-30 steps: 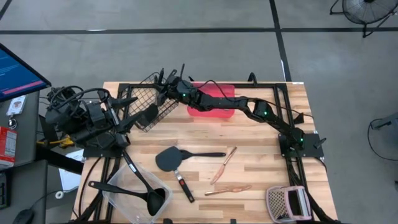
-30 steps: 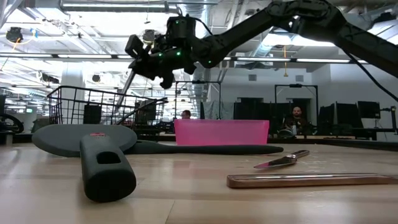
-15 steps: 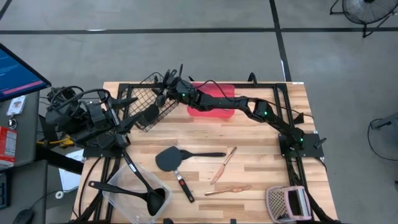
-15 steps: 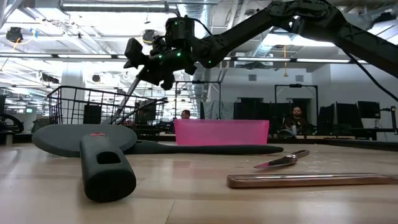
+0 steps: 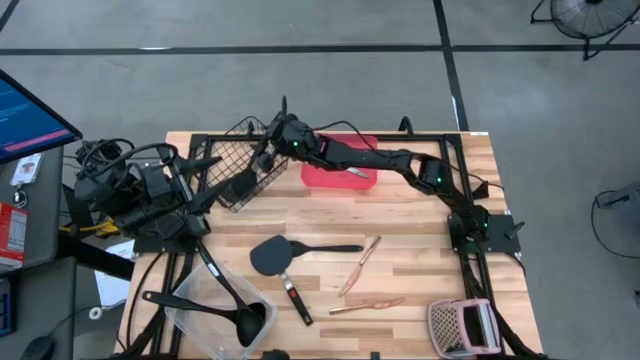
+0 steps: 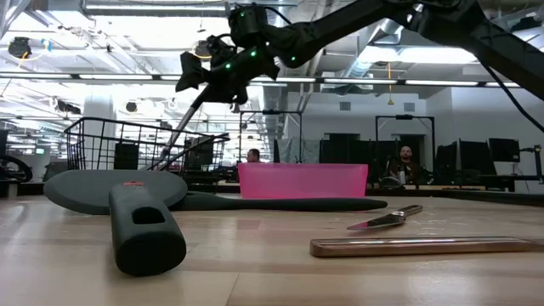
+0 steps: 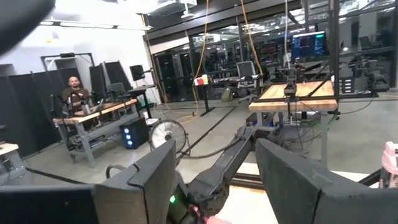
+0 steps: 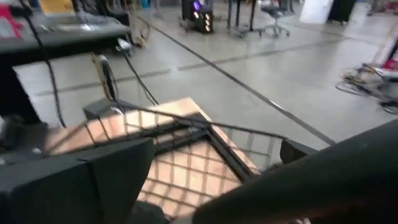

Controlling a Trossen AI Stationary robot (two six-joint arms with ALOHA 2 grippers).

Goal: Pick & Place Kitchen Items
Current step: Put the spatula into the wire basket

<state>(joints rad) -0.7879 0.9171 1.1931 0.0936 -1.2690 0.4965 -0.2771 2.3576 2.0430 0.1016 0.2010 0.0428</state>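
My right gripper (image 5: 268, 136) hangs open above the black wire basket (image 5: 228, 158) at the far left, with a black utensil's handle between its fingers. The utensil (image 6: 182, 127) leans in the basket, its handle slanting up over the rim to the gripper (image 6: 197, 78). More kitchen items lie on the table: a black spatula (image 5: 276, 256), a short red-and-black tool (image 5: 298, 299), two copper sticks (image 5: 360, 264) (image 5: 367, 304), and a silver piece (image 5: 355, 172) in the red tray. My left gripper (image 5: 200, 178) waits open at the left edge.
The red tray (image 5: 335, 178) stands at the far middle beside the basket. A clear tub (image 5: 200, 325) holding black ladles sits at the near left. A pinkish mesh item (image 5: 462, 326) lies at the near right. Bare wood shows between tray and spatula.
My right gripper has opened and let go of the long black utensil, which now leans in the basket. The gripper has then rolled at the wrist and drawn a little toward the table's far edge.
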